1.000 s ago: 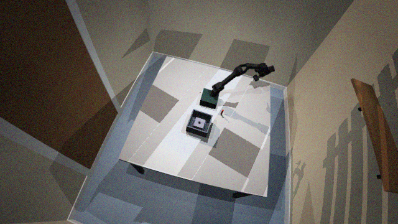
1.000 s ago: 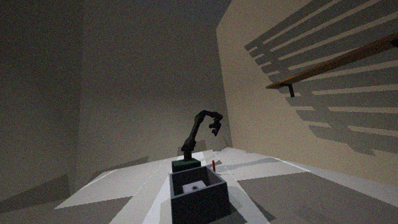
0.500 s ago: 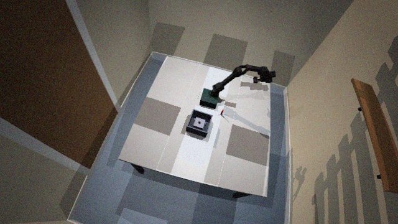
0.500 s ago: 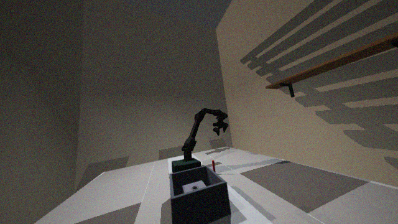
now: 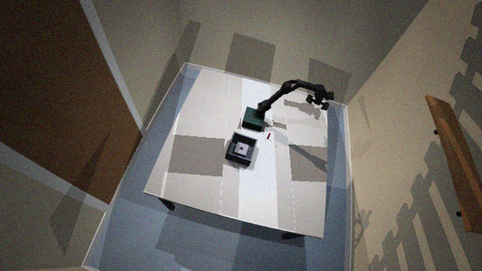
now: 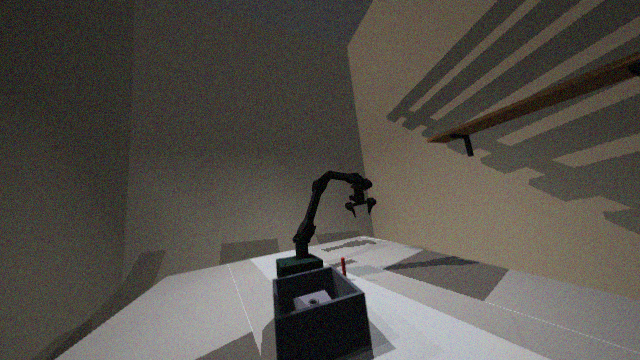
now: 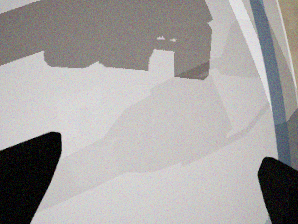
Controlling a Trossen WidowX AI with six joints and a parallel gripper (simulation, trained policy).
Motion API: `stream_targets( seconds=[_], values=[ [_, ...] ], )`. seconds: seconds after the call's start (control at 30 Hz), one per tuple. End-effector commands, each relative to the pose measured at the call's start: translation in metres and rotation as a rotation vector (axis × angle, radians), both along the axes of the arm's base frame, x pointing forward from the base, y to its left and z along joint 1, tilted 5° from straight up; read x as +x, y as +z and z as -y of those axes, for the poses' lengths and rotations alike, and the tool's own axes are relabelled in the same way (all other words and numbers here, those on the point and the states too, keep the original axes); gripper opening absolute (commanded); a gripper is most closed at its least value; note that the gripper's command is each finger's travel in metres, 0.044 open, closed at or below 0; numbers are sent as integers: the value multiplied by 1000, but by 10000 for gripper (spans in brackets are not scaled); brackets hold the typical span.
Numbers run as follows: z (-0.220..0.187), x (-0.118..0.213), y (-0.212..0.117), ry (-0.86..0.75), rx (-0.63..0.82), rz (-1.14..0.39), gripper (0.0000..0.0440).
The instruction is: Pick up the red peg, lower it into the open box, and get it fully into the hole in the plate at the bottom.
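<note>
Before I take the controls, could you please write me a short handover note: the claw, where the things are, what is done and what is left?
Claw: open, nothing between the fingers, raised well above the table and away from the peg.
Peg: red, upright on the table, outside the box, near the arm's green base.
Box: open on top; the plate inside has its hole free.
Done: no step of the job.
Left: grip the peg, lift it, lower it into the box, push it fully into the hole.
</note>
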State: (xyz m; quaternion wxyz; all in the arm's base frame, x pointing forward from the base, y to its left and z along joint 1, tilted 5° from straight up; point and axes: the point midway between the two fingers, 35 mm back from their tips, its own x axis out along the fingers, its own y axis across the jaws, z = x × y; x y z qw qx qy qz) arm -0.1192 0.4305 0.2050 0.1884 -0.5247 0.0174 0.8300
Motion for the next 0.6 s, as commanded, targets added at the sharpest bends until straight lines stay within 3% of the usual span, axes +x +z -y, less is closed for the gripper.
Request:
stream_targets(
  seconds=[0.0, 0.57],
  values=[
    [4, 14, 1, -95, -34, -8, 440],
    [27, 93, -5, -650, -234, -70, 440]
  ],
)
